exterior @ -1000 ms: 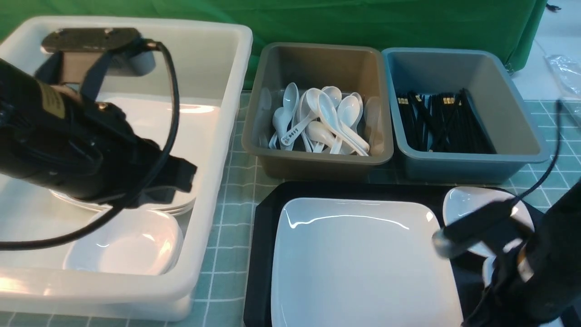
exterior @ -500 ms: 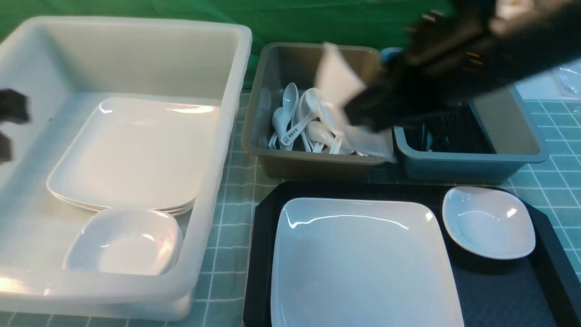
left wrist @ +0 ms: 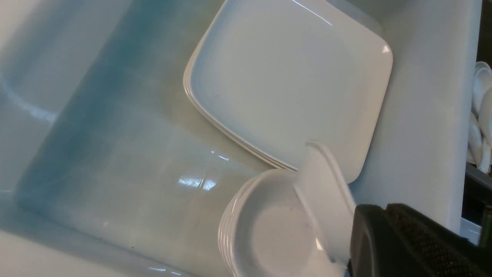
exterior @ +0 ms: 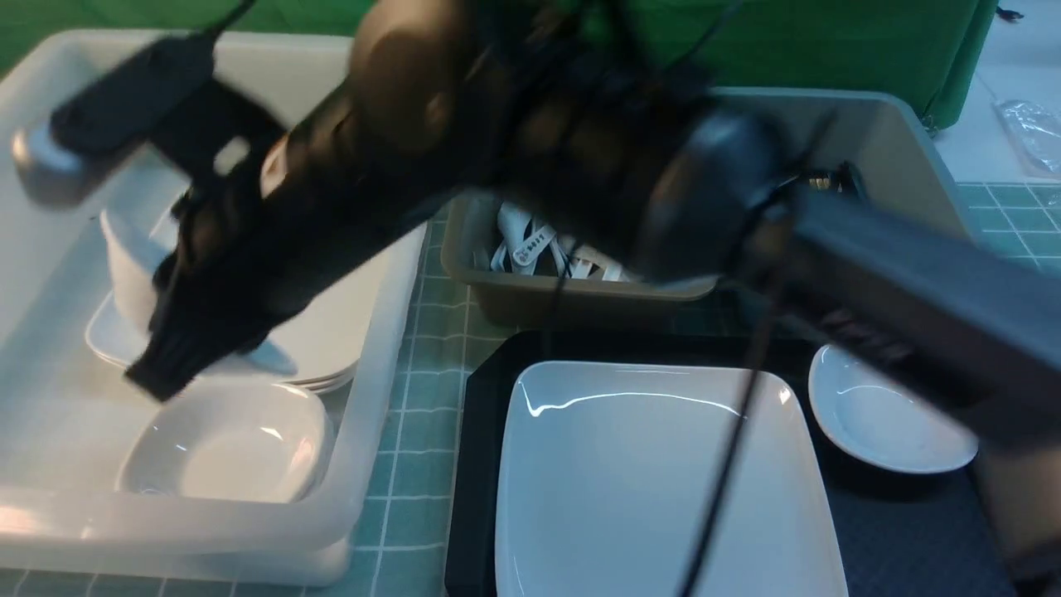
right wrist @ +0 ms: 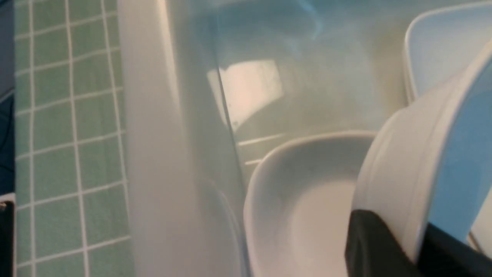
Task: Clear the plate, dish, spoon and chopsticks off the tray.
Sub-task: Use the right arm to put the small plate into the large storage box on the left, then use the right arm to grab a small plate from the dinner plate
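Stretched right across the desk (exterior: 414,448) with the right arm, all the way over the big white tub (exterior: 402,207)! Gripping a small white dish (right wrist: 403,161) by its rim with the right tool (right wrist: 423,246), fingers (right wrist: 369,242) pinched on either side of the wall. Holding that dish steeply tilted, up off everything, just above the stack of small dishes (right wrist: 307,200) in the tub's near part. Spotting a pile of square plates (left wrist: 288,77) right beside that stack, in the same tub. Keeping the left tool clenched. Over on the black tray (exterior: 477,464), finding the plate (exterior: 646,481) flat across the left side. Finding a second small dish (exterior: 887,414) just beside it, toward the tray's far right corner. Behind the tray, catching a brown bin (exterior: 530,303) of white spoons (exterior: 530,240) and a blue-grey bin (exterior: 903,166). Blurred badly along the arm in the front view.
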`<state>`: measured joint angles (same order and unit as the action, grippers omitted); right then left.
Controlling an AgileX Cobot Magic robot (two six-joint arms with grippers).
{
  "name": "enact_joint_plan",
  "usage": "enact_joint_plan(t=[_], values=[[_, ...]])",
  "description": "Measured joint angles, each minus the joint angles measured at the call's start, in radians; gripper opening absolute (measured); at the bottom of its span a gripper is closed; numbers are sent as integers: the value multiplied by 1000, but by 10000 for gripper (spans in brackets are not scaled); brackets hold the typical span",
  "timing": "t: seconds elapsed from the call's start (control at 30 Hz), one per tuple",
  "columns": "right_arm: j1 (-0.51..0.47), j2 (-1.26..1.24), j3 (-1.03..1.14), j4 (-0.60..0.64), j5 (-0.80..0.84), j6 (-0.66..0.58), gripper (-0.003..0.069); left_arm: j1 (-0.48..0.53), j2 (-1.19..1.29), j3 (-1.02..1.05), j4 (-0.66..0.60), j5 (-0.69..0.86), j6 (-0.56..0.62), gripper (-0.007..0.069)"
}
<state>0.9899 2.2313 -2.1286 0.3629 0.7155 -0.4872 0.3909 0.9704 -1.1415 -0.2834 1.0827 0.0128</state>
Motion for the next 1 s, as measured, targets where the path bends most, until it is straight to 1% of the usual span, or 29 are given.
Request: enact_joint_plan(t=[0.07, 0.13, 0.2, 0.27, 0.3, 0.43, 0.57, 0.63, 0.67, 0.7, 0.73, 0.77, 0.8, 0.83, 0.87, 0.93, 1.0], values=[[0, 15, 0, -5, 1, 1, 152, 1, 0, 0, 0, 0, 4, 9], [0, 22, 0, -7, 2, 7, 218, 1, 0, 0, 0, 0, 6, 9], [2, 23, -2, -7, 6, 16, 307, 1, 0, 0, 0, 0, 6, 9], [3, 21, -8, -8, 32, 31, 421, 1, 0, 0, 0, 0, 6, 9], [3, 19, -8, -8, 52, 34, 454, 1, 0, 0, -2, 0, 7, 9], [5, 2, -8, -12, 138, 85, 541, 1, 0, 0, -16, 0, 16, 9], [7, -46, -9, -53, 219, 134, 565, 1, 0, 0, -39, 0, 40, 9], [8, -76, -9, -110, 259, 165, 547, 1, 0, 0, -48, 0, 48, 9], [10, -99, -9, -183, 289, 186, 519, 1, 0, 0, -50, 0, 51, 9], [11, -131, -10, -256, 332, 207, 474, 0, 0, 0, -51, 0, 57, 9], [11, -151, -10, -336, 362, 231, 412, -2, 0, 0, -52, 0, 62, 9], [11, -184, -10, -444, 408, 267, 314, -14, 0, 0, -52, -1, 68, 9], [6, -212, -5, -508, 416, 300, 248, -29, 0, 0, -52, -1, 73, 9], [-8, -258, 7, -606, 416, 335, 144, -55, 0, 0, -52, -1, 83, 9], [-30, -300, 26, -657, 416, 357, 90, -89, 0, 0, -52, -1, 89, 9], [-90, -371, 83, -692, 416, 381, 42, -165, 0, 4, -51, -6, 91, 9], [-169, -454, 165, -690, 416, 395, 24, -254, 0, 16, -41, -12, 92, 9]])
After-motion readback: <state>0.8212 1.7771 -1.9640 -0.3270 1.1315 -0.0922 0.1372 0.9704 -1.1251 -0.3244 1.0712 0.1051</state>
